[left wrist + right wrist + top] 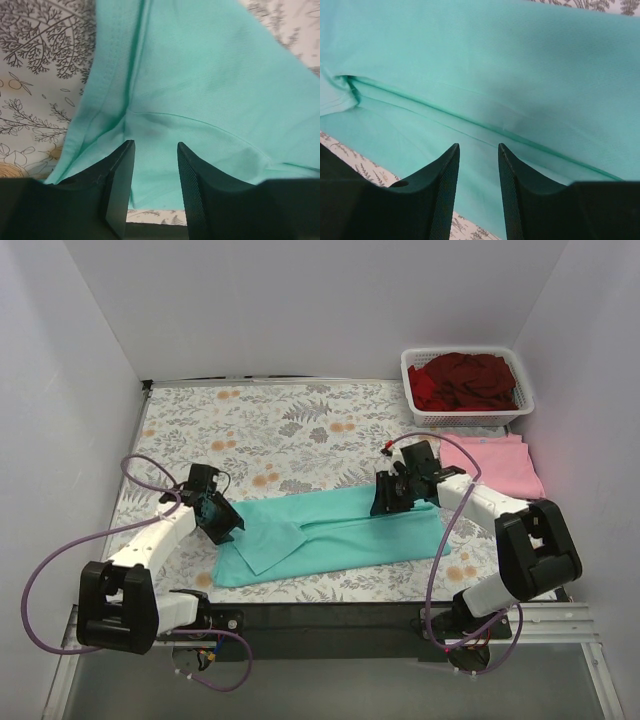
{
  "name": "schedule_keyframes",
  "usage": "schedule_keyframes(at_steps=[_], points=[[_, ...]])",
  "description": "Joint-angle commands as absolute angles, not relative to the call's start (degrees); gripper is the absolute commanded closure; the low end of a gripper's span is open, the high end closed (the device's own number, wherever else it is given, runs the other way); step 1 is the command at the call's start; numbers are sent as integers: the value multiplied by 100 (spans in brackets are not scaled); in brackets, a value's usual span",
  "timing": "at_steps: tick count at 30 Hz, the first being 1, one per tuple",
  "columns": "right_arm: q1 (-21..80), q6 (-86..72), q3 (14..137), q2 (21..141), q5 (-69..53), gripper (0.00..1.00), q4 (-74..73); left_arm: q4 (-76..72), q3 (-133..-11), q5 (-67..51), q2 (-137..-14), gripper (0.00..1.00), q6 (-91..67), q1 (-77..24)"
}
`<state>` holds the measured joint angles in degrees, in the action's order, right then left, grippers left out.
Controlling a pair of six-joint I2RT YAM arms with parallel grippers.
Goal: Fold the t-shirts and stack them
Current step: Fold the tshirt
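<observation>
Both the left gripper [154, 146] and right gripper [478, 146] stand parted, holding nothing, close over the soft teal-green cotton t-shirt [340, 535]. Its long axis runs left to right, one gripper toward each end. One teal shirt; right of it one folded light pink t-shirt [492, 465]; beyond, dark red shirts [465, 380] heaped uncountably in one white lattice basket [418, 405].

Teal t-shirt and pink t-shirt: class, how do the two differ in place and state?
The teal t-shirt lies mid-table; the pink t-shirt lies at the right edge, beside the white basket. The teal t-shirt is a long, half-folded strip; the pink t-shirt is a compact folded rectangle. Both lie flat on the floral cloth.
</observation>
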<state>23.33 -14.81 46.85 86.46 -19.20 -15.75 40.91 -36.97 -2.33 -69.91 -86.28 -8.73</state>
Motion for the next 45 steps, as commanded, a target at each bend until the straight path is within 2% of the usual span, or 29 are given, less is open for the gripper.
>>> schedule_keyframes(at_steps=[1,10,13,22,29,35,37,40,45], points=[[2417,-1319,5088,8358,-1942,56,-1889,4289,-4350,-141,-6750,61,-8578,-826],[3120,-1494,4966,8209,-1688,56,-2206,3895,-4439,-70,-7355,63,-8640,-835],[3339,-1582,4799,8078,-1688,56,-2259,3675,-4429,113,-7803,66,-8675,-835],[3691,-1784,4324,8261,-1863,56,-2285,3323,-5097,334,-9315,66,-8526,-835],[4200,-1995,4561,8727,-2153,56,-2074,3278,-6484,316,-10826,65,-8201,-966],[4465,-2048,5123,8903,-2118,56,-2065,3296,-8488,246,-12074,59,-7604,-1564],[4465,-1960,5500,8973,-2118,56,-2074,3209,-8945,307,-12129,55,-7524,-1757],[4465,-1741,6133,9166,-2144,56,-2118,2936,-8983,535,-11647,49,-7541,-1784],[4465,-1398,7196,9807,-2153,56,-2118,2979,-8764,1396,-10218,36,-7287,-1784]])
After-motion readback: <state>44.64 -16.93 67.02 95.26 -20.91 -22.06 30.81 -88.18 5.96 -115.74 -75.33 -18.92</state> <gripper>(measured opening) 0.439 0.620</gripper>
